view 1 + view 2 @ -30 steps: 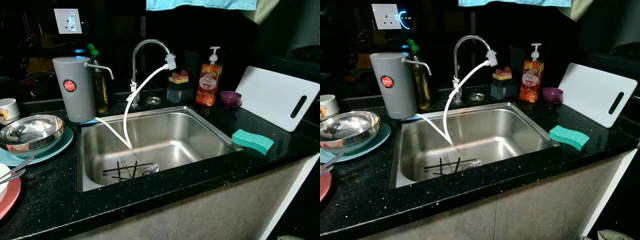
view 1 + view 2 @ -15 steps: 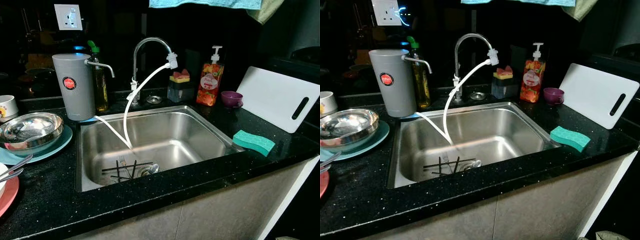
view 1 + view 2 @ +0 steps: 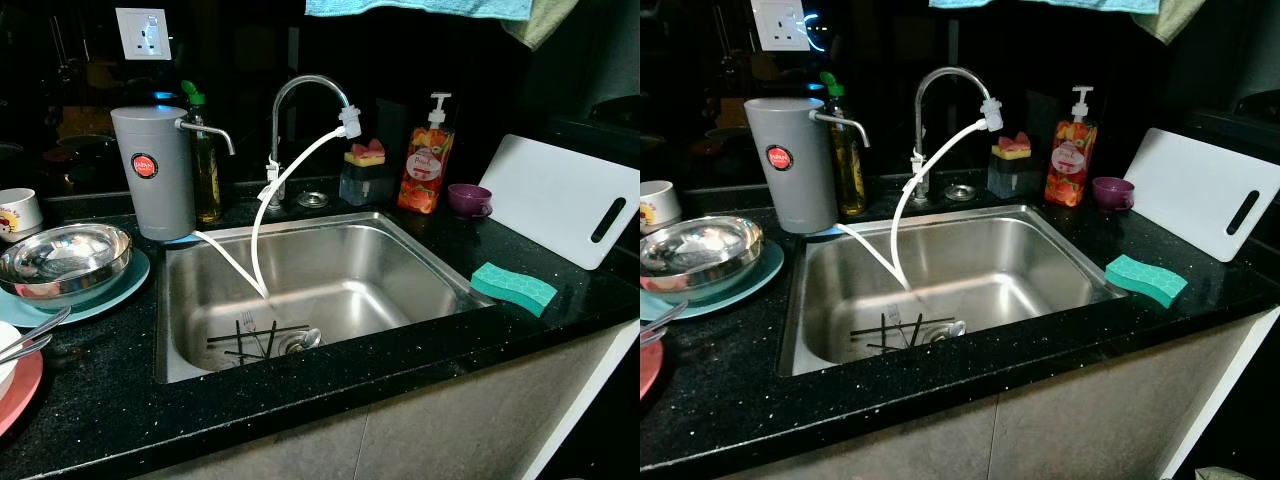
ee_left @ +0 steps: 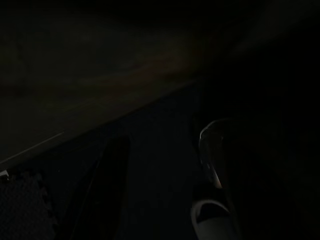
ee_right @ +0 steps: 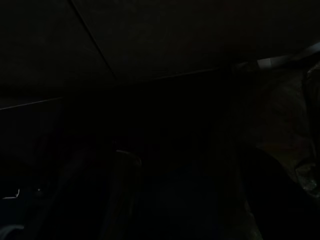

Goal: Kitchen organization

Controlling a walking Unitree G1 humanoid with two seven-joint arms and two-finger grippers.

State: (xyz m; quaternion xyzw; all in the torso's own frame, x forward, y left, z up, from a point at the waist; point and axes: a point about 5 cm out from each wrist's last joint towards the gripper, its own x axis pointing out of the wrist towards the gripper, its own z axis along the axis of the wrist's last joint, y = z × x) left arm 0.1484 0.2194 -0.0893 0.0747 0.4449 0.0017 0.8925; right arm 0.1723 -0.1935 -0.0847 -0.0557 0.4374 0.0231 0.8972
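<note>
A stainless steel sink (image 3: 400,262) is set into a black speckled counter (image 3: 120,400). In the basin, near the drain, lie a fork (image 3: 252,328) and a spoon (image 3: 306,338) among several dark sticks (image 3: 232,342). At the sink's 12 o'clock rises a curved chrome tap (image 3: 300,100), and a white hose (image 3: 262,215) runs from its spout down into the basin. At 10 o'clock stands a grey water filter (image 3: 153,170) with a small spout, a green-capped oil bottle (image 3: 206,165) just behind it.

At 9 o'clock a steel bowl (image 3: 62,262) sits on a teal plate (image 3: 110,295); beyond it is a white mug (image 3: 20,212). At 8 o'clock, at the picture's edge, utensil handles (image 3: 30,338) rest over a pink plate (image 3: 20,392).

At 1 o'clock are a sponge holder (image 3: 362,172), an orange pump soap bottle (image 3: 424,160) and a small purple cup (image 3: 468,199). At 2 o'clock a white cutting board (image 3: 560,196) leans up. At 3 o'clock a green sponge (image 3: 514,287) lies on the counter just beside the sink rim.

Both wrist views are very dark. The left gripper (image 4: 165,200) shows as faint finger shapes, seemingly apart, but it cannot be told for sure. The right gripper (image 5: 120,200) is too dim to tell whether its fingers are apart or together
</note>
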